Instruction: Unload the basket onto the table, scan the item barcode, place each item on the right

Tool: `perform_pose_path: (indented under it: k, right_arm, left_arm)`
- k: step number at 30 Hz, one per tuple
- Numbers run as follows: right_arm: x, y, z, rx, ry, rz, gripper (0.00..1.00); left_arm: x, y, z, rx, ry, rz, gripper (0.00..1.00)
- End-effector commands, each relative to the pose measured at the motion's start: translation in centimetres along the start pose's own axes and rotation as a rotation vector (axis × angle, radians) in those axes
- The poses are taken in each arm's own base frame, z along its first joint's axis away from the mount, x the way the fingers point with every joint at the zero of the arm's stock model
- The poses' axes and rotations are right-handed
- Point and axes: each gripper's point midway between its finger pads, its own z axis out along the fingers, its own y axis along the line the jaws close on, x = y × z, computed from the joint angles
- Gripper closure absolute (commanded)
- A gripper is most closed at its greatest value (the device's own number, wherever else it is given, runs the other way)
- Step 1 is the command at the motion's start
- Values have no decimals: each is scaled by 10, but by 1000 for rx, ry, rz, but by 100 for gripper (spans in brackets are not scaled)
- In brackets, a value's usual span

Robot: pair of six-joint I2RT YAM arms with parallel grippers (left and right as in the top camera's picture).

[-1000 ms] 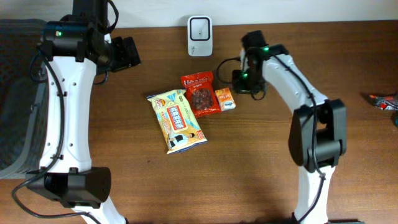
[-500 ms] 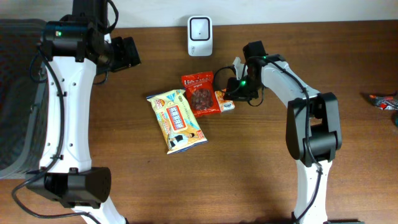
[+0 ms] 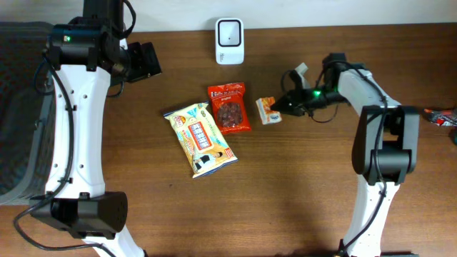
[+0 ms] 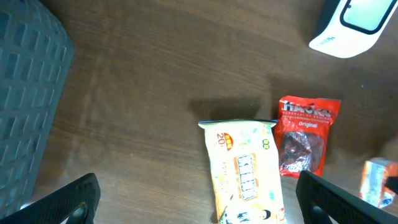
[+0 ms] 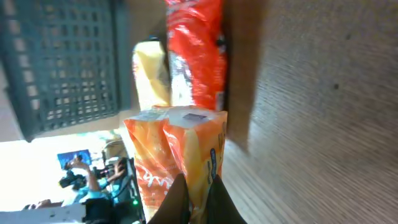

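My right gripper point(image 3: 283, 107) is shut on a small orange packet point(image 3: 268, 110), pinching one edge of it just right of the red snack bag point(image 3: 229, 108). In the right wrist view the two fingertips point(image 5: 214, 200) squeeze the orange packet point(image 5: 180, 146) near its bottom seam. A white scanner point(image 3: 229, 31) stands at the table's back edge, beyond the packet. My left gripper point(image 3: 143, 61) hovers open at the back left with nothing between its fingers point(image 4: 334, 200). A yellow snack bag point(image 3: 201, 137) lies left of the red one.
A dark mesh basket point(image 3: 16, 107) sits off the table's left side. A red wrapper point(image 3: 439, 114) lies at the far right edge. In the left wrist view lie the yellow bag point(image 4: 245, 171), red bag point(image 4: 305, 142), orange packet point(image 4: 377, 180) and scanner point(image 4: 349, 26).
My right gripper closed on the orange packet and drew it to the right, away from the red bag. The yellow bag shifted slightly. The left arm stayed still.
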Motion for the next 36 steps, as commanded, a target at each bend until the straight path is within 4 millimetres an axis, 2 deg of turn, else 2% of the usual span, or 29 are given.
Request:
perform_pose_path:
  k: [1,4,5,6,7,8,9,10,11,12,13,15,18,21,23,25,26,29,31,36]
  right_arm:
    - [3,12,7,-85,4,-52,96]
    - [5,1,8,-19,20,-43,96]
    - [8,-13,9,70,38,11,96]
    - [12,-36,5,209,53,94,96]
    - [15,-54,0,317,56,165,92]
    - [19,-71,-6,429,53,232,79]
    - [21,-80,-11,494,53,266,56]
    - [23,-83,-13,515,56,275,42]
    - [27,-88,-17,555,62,301,33]
    - [29,-89,-21,586,70,310,31]
    - [31,-87,-26,608,78,316,31]
    - [27,-71,-39,640,77,306,31]
    - [19,-34,-56,757,57,211,31]
    - [18,-12,-52,921,53,102,34]
    - [20,-4,-35,1071,84,-11,40]
    - [22,-5,-14,1213,78,-60,57]
    - [24,-6,-5,1257,84,-94,60]
    - [26,-12,3,1394,40,-128,64]
    - [28,-17,14,1398,37,-148,66]
    - [32,-40,22,1390,15,-147,70]
  left_arm:
    - [-1,2,1,-11,-3,-11,1]
    - [-1,2,1,-11,-3,-12,1]
    - [-1,2,1,-11,-3,-12,1]
    - [-1,2,1,-11,-3,-12,1]
    - [-1,2,1,-11,-3,-12,1]
    - [-1,2,1,-11,-3,-11,1]
    - [-1,2,1,-11,-3,-12,1]
    - [-1,2,1,-11,-3,-12,1]
    - [-1,2,1,-11,-3,-12,1]
    - [-1,2,1,-11,-3,-12,1]
    - [-1,2,1,-11,-3,-12,1]
    - [-1,2,1,-11,-3,-12,1]
    - [-1,2,1,-11,-3,-12,1]
    - [-1,2,1,-11,-3,-11,1]
    - [-1,2,1,-11,-3,-12,1]
    - [-1,2,1,-11,-3,-12,1]
    - [-1,2,1,-11,-3,-12,1]
    - [-1,2,1,-11,-3,-12,1]
    - [-1,2,1,-11,-3,-12,1]
    - [-1,2,1,-11,-3,-12,1]
